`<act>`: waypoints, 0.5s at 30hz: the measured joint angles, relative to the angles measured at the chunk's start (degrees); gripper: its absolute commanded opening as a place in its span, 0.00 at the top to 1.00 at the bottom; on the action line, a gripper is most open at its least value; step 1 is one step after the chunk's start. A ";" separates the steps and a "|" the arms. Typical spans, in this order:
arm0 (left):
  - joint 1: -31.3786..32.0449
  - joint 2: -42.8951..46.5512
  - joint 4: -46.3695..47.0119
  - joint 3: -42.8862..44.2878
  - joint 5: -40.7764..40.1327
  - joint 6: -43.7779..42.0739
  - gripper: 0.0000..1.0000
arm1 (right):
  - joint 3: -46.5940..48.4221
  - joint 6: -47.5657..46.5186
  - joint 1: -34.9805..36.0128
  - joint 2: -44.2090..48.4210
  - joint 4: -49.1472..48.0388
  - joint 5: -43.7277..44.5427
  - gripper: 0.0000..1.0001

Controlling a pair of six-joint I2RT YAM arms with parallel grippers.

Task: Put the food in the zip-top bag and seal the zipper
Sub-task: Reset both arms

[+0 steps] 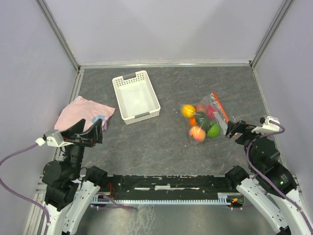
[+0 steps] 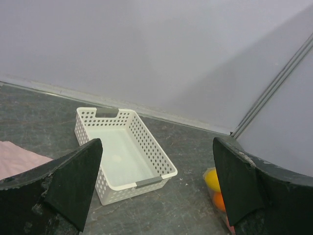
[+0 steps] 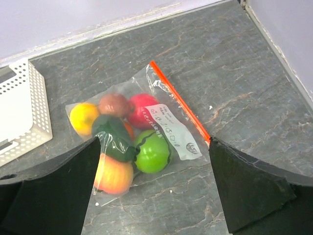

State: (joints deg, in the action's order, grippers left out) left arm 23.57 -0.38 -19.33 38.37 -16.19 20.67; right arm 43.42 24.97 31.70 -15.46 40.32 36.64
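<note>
The surface is a dark grey sheet with a marbled stone look, crossed by thin paler veins. Three plain walls close it in, all pale lavender-grey and matte: the back wall, the left wall and the right wall. A slanted silver metal post stands in each far corner, the left post and the right post. A light metal strip runs along the foot of the back wall. The light is soft and even, with only faint shadows on the surface.
</note>
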 measured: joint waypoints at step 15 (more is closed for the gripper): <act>-3.87 -2.14 0.20 -3.04 4.55 0.02 0.00 | -4.87 -0.39 -0.11 2.16 -3.06 -3.23 0.01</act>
State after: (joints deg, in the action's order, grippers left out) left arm 19.70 -2.52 -19.14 35.33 -11.64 20.69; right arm 38.54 24.58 31.59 -13.30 37.26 33.41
